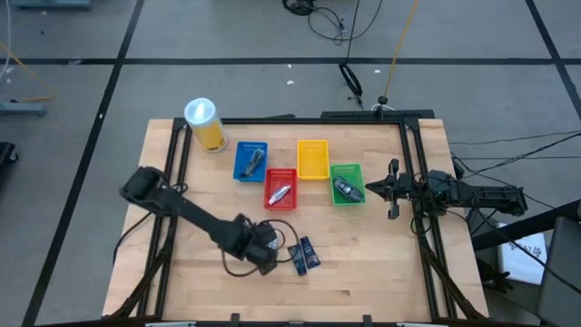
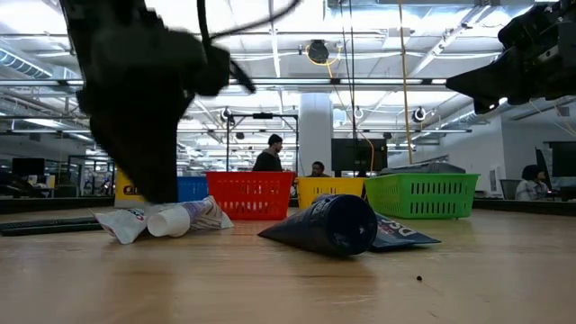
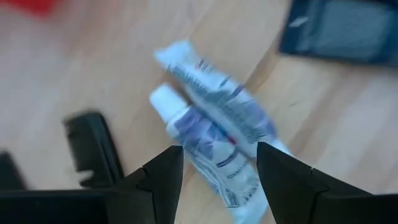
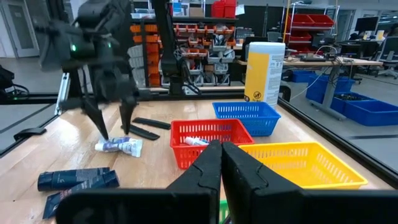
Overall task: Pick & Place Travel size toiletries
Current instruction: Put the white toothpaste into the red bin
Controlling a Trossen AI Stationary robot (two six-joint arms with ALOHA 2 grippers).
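Two silvery-white mini tubes (image 3: 211, 124) lie side by side on the wooden table, also seen in the low view (image 2: 166, 219). My left gripper (image 3: 219, 149) hangs open over them, fingers pointing down, one on either side; in the right wrist view the left gripper (image 4: 114, 132) stands just above them. Two dark blue packets (image 1: 304, 254) lie flat right of it. My right gripper (image 4: 221, 152) waits shut and level at the table's right edge (image 1: 392, 189).
Behind the tubes stand a blue basket (image 1: 251, 161), a red basket (image 1: 280, 188), a yellow basket (image 1: 312, 158) and a green basket (image 1: 346, 183); blue, red and green each hold a small item. A yellow canister (image 1: 204, 123) stands far left. Bare wood lies near the front edge.
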